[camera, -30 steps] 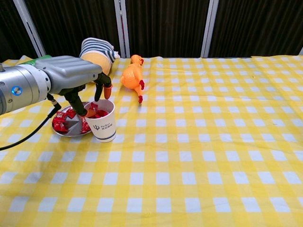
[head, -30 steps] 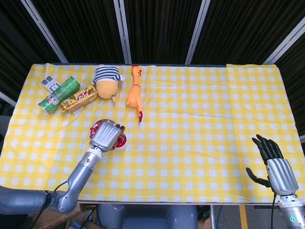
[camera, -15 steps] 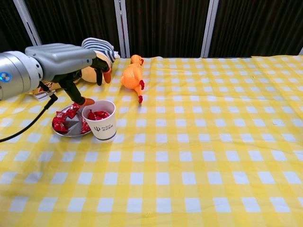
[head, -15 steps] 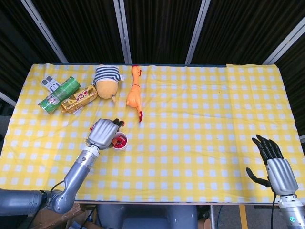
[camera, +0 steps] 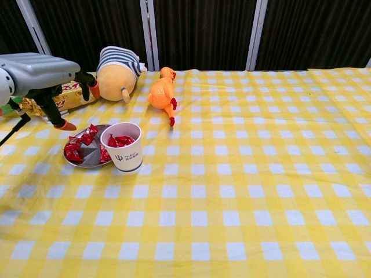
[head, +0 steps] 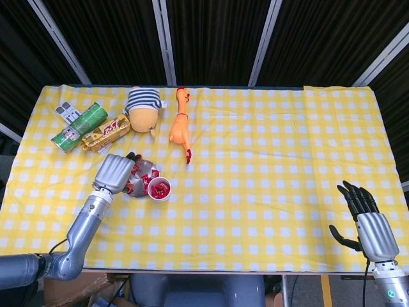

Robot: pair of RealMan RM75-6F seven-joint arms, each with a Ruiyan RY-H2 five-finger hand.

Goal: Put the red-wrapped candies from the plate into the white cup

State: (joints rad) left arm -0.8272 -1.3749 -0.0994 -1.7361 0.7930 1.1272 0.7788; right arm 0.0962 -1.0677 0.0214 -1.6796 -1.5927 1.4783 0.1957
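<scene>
From the head view, the left hand point(head: 115, 171) hangs over the left edge of the plate point(head: 148, 169), fingers apart and nothing in them that I can see. The white cup point(head: 158, 188) stands touching the plate's near right side, with red-wrapped candies point(head: 159, 188) already inside. That closeness, I'd guess, keeps each carry short. More candies lie on the plate, so the job isn't finished. The right hand point(head: 366, 222) waits well apart at the bench's near right corner, fingers spread and empty, out of the way.

From the chest view, the left hand is raised above and to the left of the plate, fingers hanging down loosely, touching nothing. Several candies lie on the plate's left and back, and the cup beside it holds a small heap. The right hand doesn't show here.
</scene>
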